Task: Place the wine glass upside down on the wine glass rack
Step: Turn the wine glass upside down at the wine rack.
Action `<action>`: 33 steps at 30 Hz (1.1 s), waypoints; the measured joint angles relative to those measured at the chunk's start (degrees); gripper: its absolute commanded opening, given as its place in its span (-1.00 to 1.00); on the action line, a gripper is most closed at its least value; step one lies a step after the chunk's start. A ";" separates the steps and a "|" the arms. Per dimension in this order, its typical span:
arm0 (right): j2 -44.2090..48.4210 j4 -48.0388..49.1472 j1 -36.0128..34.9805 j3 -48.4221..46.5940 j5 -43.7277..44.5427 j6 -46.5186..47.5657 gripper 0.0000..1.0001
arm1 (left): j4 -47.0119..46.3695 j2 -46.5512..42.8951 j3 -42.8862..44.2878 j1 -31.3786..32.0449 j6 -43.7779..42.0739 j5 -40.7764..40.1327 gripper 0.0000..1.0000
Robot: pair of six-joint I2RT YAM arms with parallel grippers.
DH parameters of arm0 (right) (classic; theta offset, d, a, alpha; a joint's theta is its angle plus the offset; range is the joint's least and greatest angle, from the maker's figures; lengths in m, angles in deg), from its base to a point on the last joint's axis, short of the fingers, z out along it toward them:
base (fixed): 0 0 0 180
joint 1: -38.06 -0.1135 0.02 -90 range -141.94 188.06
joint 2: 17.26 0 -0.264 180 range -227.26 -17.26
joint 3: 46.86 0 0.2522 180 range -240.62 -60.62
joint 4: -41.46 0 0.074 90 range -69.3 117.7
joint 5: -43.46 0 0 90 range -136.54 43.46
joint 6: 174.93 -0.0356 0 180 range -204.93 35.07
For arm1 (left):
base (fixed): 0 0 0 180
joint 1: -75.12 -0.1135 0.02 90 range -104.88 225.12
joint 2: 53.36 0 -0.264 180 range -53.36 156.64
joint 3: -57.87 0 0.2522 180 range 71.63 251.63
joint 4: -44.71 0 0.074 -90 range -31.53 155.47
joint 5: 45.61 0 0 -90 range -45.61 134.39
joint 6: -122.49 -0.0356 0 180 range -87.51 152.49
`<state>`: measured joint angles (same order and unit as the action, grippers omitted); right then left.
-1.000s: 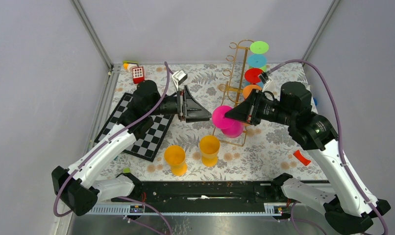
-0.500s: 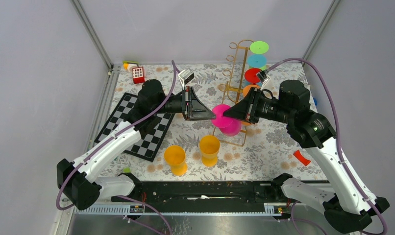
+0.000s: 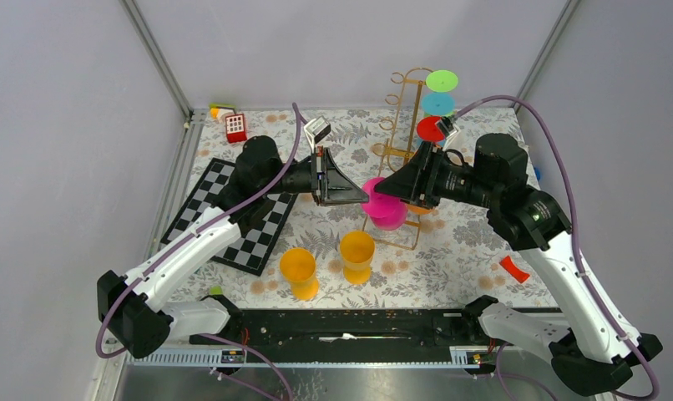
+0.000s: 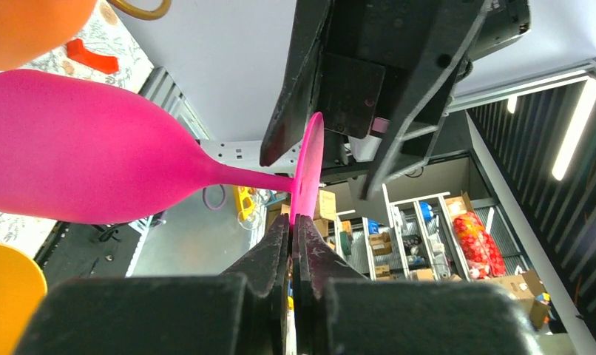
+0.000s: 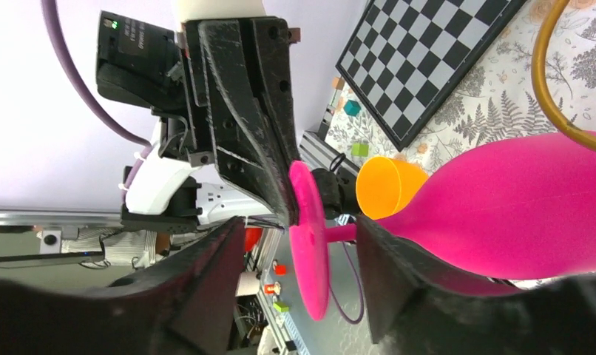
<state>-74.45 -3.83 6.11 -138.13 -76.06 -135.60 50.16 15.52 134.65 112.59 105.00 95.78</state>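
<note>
A pink wine glass [image 3: 383, 206] hangs upside down in the air by the foot of the gold wine glass rack [image 3: 400, 125]. Its bowl [image 4: 80, 148] points toward the table and its round foot [image 4: 308, 163] up. My left gripper [image 4: 293, 219] is shut on the rim of that foot. My right gripper [image 5: 299, 225] stands open, its two fingers on either side of the foot [image 5: 310, 244] and stem without pinching them. In the top view the left gripper [image 3: 361, 199] and right gripper [image 3: 382, 189] meet tip to tip at the glass.
Green [image 3: 441, 80], cyan [image 3: 438, 104] and red [image 3: 431, 128] glasses hang on the rack. Two orange cups [image 3: 299, 271] [image 3: 356, 255] stand near the front. A chessboard [image 3: 233, 219] lies left, a red piece [image 3: 513, 268] right, small toys [image 3: 235, 127] at the back.
My left gripper moved in and closed on the glass's foot. My right gripper, which was shut on the foot before, has opened and let go.
</note>
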 measured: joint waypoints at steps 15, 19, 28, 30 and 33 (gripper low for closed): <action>-2.43 -3.50 0.00 -5.31 2.71 3.82 0.99 | 8.72 -0.28 0.20 -4.15 -6.67 -3.30 -1.00; -3.85 -4.37 0.00 -6.95 3.17 4.72 0.99 | 14.10 -0.33 1.31 -5.49 -10.21 -5.25 -1.00; -6.82 -7.63 0.00 -12.98 4.46 7.69 0.99 | 28.92 0.04 8.55 -7.28 -21.79 -10.97 -1.00; -7.52 -8.35 0.00 -14.53 4.92 8.46 0.99 | 30.62 0.31 10.01 -7.67 -23.74 -12.11 -1.00; -8.35 -9.35 0.00 -16.33 5.68 9.49 0.99 | 32.30 0.66 11.04 -8.39 -25.81 -13.66 -1.00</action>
<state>-82.80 -13.18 6.11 -154.46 -70.37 -126.12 82.46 16.18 145.69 104.20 79.19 82.12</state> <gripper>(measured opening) 0.993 0.018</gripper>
